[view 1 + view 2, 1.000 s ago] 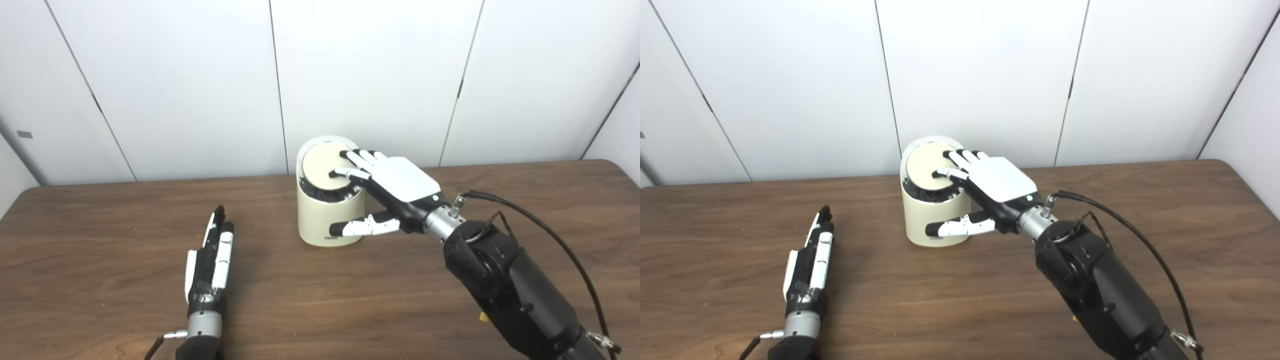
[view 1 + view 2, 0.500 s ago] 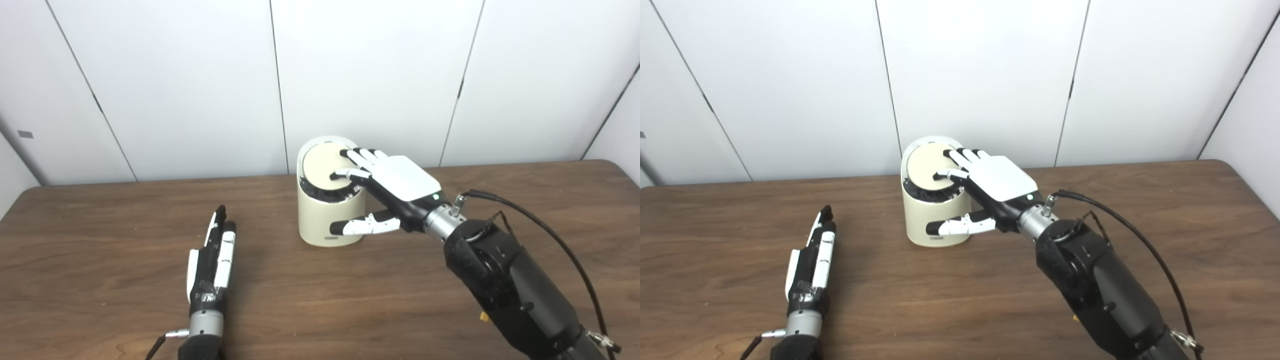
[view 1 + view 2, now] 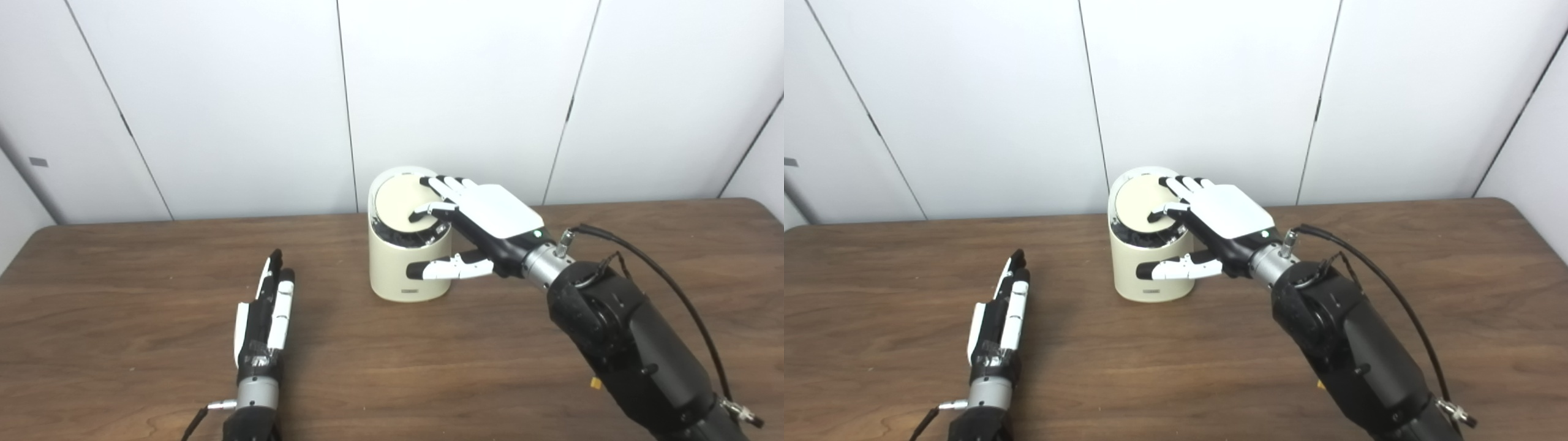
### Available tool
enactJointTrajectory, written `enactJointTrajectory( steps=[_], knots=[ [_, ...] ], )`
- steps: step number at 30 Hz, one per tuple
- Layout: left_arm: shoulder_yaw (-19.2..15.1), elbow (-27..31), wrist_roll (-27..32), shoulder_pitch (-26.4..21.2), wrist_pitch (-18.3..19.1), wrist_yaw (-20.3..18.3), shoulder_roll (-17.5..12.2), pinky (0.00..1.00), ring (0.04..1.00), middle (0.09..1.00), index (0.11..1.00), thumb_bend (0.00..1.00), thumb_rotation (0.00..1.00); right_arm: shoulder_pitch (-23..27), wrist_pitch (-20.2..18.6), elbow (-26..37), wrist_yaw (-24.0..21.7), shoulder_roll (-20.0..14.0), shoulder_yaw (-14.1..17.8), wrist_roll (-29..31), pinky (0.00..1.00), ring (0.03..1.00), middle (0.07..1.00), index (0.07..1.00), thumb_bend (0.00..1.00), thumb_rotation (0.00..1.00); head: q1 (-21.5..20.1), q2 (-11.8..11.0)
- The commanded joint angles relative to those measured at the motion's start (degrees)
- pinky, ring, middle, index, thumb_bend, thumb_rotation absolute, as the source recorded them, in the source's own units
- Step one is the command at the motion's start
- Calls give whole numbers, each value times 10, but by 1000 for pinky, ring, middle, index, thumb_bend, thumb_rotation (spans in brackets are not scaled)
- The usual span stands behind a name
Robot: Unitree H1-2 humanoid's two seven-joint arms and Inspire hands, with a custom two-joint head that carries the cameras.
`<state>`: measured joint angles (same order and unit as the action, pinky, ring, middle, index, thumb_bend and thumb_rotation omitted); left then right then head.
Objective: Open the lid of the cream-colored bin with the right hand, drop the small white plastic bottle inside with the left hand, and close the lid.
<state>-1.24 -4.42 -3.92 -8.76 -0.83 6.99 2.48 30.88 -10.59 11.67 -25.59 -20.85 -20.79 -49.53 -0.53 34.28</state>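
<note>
A: Item one, the cream-colored bin [image 3: 407, 269]. Location?

B: Far side of the surface [image 3: 429, 367], near the white panelled wall [image 3: 245, 92]. Upright cylinder, smooth matte sides, with a small label low on the front.

A: Its lid [image 3: 401, 205]?

B: A round, flat, cream disc, tilted, with a dark gap showing under its near edge. The right hand [image 3: 484, 220] lies over the bin's right side; its fingers [image 3: 436, 184] rest spread on the lid's right part and the thumb [image 3: 444, 268] reaches across the front of the bin wall. The hand is spread and clasps nothing.

A: Item two, the left hand [image 3: 263, 318]?

B: Raised above the surface, well apart from the bin and to its left, fingers straight and close together, holding nothing. Black body with white plates.

A: The bottle?

B: Not seen in either view.

A: The surface?

B: Dark brown wood grain with rounded corners.

A: Anything else?

B: A black cable [image 3: 661, 275] loops from the right wrist along the black forearm. The right hand hides the bin's right rim.
</note>
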Motion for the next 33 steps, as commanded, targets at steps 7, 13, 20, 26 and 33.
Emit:
enactJointTrajectory(
  steps=[7,13,20,26,33],
  knots=[
    [4,-11,8,-13,-16,-7,6,1000,1000,1000,1000,531,889,12,-28,40,-12,11,28,5,1000,1000,1000,905,636,1000,-2,-2],
    [4,-17,11,-12,-27,-9,5,1000,1000,1000,1000,494,862,16,-41,73,-10,16,58,7,1000,1000,1000,937,626,1000,-1,-3],
    [3,-18,8,-13,-27,-8,0,1000,1000,1000,1000,485,882,4,-51,95,-2,6,104,19,1000,1000,1000,935,622,1000,-7,-5],
    [-1,-12,12,-13,-15,-11,-3,1000,1000,1000,1000,522,886,-31,-84,116,-13,2,151,47,983,1000,1000,926,590,1000,-10,-6],
    [-6,2,20,-9,-4,-17,-6,1000,1000,1000,1000,518,897,-93,-89,91,16,15,218,167,956,989,977,910,528,1000,-13,-2]
  ],
)
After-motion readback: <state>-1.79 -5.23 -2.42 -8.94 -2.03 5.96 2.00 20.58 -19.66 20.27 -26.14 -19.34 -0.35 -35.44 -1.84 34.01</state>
